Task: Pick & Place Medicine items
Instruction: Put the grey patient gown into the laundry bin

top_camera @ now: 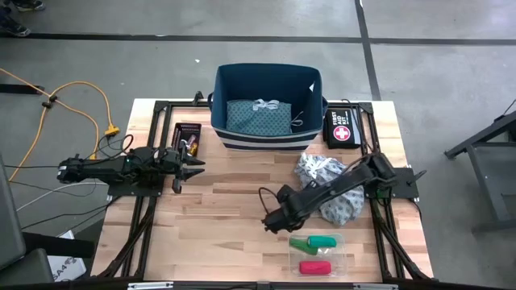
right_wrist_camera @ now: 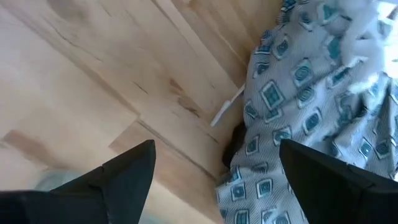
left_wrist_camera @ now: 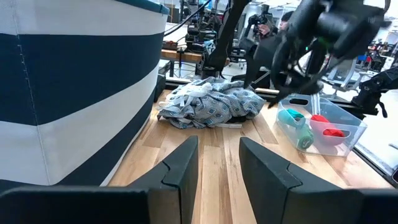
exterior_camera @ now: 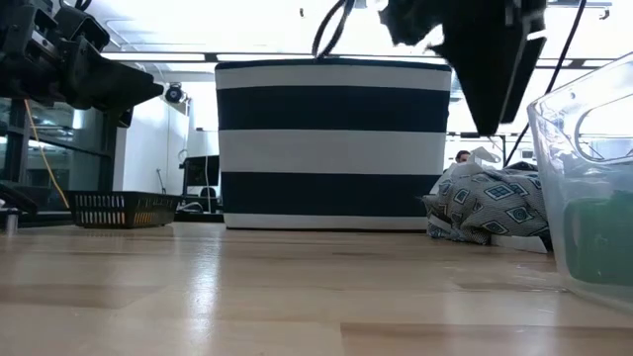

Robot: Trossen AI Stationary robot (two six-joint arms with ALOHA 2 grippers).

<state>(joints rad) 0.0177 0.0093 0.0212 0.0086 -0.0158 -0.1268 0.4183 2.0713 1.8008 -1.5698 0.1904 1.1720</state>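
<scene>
Two green tubes [top_camera: 316, 241] and a red-pink tube [top_camera: 314, 267] lie in a clear tray [top_camera: 340, 256] near the table's front right. My right gripper [top_camera: 268, 219] hovers open above bare wood, left of a grey patterned cloth [top_camera: 330, 192], pointing steeply down. In the right wrist view its fingers [right_wrist_camera: 124, 171] frame the table and the cloth's edge [right_wrist_camera: 292, 118], where a thin pale stick [right_wrist_camera: 227, 107] lies on the wood. My left gripper [top_camera: 190, 166] waits at the table's left, level and open, with nothing between its fingers [left_wrist_camera: 183, 158].
A navy-and-white striped basket [top_camera: 266, 138] holding a teal cloth [top_camera: 258, 118] stands at the far middle. A black first aid pouch [top_camera: 343, 129] lies to its right, and a small black mesh basket [top_camera: 187, 137] to its left. Bare wood spreads across the middle and near left.
</scene>
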